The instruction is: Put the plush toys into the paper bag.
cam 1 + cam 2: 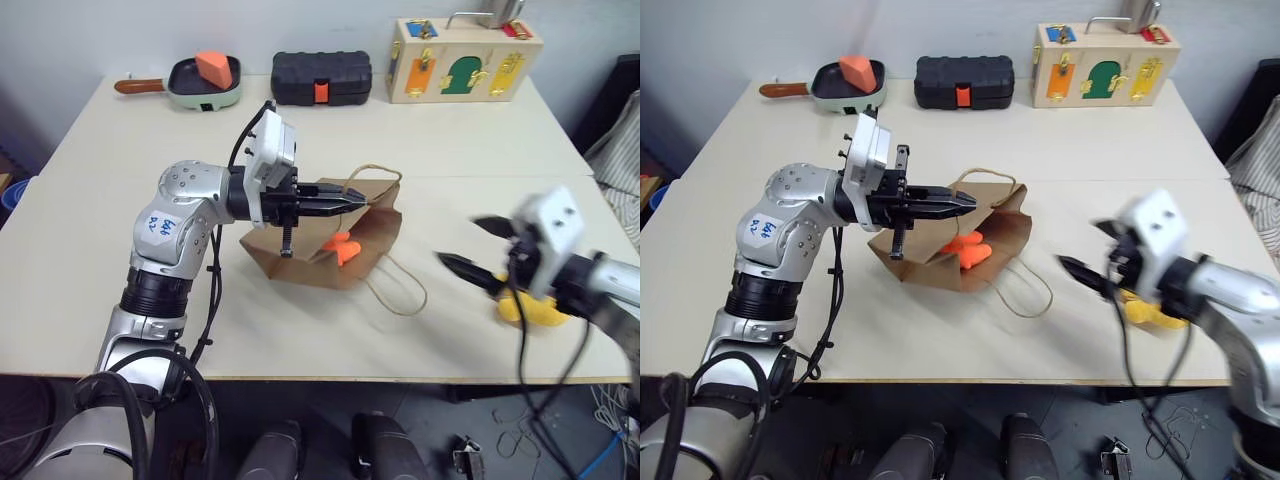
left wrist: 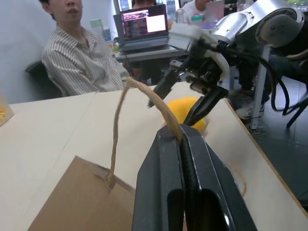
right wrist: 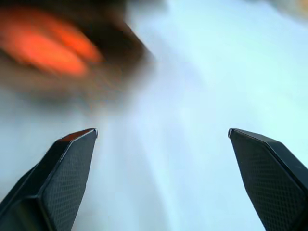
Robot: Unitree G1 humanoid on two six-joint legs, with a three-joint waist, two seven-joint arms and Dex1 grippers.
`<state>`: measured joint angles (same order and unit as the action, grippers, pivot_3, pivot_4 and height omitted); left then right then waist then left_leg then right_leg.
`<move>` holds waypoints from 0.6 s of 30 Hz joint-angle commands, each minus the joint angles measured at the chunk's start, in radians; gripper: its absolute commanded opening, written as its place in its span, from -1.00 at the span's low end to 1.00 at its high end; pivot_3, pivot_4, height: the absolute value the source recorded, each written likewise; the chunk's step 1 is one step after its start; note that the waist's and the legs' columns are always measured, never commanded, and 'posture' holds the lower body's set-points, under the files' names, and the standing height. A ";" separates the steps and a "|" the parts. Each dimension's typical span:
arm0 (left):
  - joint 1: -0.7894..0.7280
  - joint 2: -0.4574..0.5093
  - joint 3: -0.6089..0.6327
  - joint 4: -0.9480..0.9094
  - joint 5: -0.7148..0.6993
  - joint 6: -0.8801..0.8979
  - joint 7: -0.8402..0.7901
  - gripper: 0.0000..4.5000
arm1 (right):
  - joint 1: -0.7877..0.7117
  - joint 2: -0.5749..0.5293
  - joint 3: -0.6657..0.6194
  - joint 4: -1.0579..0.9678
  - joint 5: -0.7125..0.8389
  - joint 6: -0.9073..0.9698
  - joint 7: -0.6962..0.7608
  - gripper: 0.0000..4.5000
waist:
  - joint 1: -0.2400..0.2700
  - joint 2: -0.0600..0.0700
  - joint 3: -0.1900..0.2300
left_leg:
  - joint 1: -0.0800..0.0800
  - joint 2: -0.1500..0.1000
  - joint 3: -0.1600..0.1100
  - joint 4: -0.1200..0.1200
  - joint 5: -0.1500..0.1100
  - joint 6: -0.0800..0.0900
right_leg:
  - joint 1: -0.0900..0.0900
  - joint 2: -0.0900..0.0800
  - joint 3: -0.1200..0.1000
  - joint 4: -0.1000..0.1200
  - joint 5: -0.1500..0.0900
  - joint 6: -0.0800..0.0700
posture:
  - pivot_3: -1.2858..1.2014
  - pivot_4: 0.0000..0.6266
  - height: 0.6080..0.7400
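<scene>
Beige table [image 1: 120, 290], paper bag [image 1: 375, 235] lying mid-surface with the orange plush [image 1: 343, 248] already in its mouth. Left gripper [image 1: 352, 197] is level, pinched tight on a twine handle [image 2: 120, 108], keeping the mouth up. Right gripper [image 1: 480, 248] hangs wide open, empty, right of the bag beside the yellow plush [image 1: 530, 310]. I'd come straight down on the yellow one and keep that bag mouth lifted.

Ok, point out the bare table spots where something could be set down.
Free: the near-left table beside the left arm, and the stretch between the paper bag and the black case. Crowded: the back edge with pan and lock board, and around the yellow plush toy.
</scene>
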<state>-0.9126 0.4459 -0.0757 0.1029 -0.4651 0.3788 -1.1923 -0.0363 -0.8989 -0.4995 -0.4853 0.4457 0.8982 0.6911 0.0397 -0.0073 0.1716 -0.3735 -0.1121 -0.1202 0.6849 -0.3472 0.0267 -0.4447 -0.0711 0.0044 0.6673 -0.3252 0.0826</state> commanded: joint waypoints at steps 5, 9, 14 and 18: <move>-0.029 -0.007 0.006 0.000 -0.001 -0.034 -0.007 -1.00 | 0.162 0.013 -0.087 0.150 -0.103 -0.096 -0.022 0.98 | -0.022 -0.001 0.000 | 0.004 0.002 0.005 0.000 0.000 0.000 | 0.001 0.002 0.003 0.000 0.000 0.000 | 0.03 -0.52 1.00; -0.030 -0.011 0.005 -0.006 -0.003 -0.033 -0.003 -1.00 | 0.122 0.084 -0.057 0.205 -0.069 -0.070 -0.054 0.98 | -0.032 -0.001 0.000 | 0.007 0.003 0.007 0.000 0.001 -0.001 | 0.001 0.003 0.005 0.003 0.000 0.000 | 0.03 -0.52 1.00; -0.020 -0.006 0.005 -0.014 -0.003 -0.030 -0.001 -1.00 | 0.027 0.181 -0.104 0.216 0.057 0.029 -0.079 0.71 | -0.035 -0.001 0.000 | 0.006 0.003 0.006 0.000 0.001 -0.001 | 0.001 0.003 0.005 0.002 0.000 0.000 | 0.03 -0.52 1.00; -0.021 0.000 0.008 -0.016 -0.005 -0.024 0.000 -1.00 | -0.002 0.203 -0.137 0.211 0.132 0.087 -0.083 0.08 | -0.034 -0.001 0.000 | 0.006 0.003 0.005 0.000 0.001 -0.001 | 0.001 0.003 0.005 0.001 0.000 0.000 | 0.03 -0.52 1.00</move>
<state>-0.9179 0.4366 -0.0807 0.1239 -0.4643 0.3601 -1.1938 -0.0311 -0.6959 -0.5922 -0.2645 0.5401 0.9639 0.6150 0.0060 -0.0078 0.1715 -0.3679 -0.1087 -0.1148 0.6853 -0.3466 0.0256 -0.4441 -0.0679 0.0092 0.6687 -0.3252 0.0826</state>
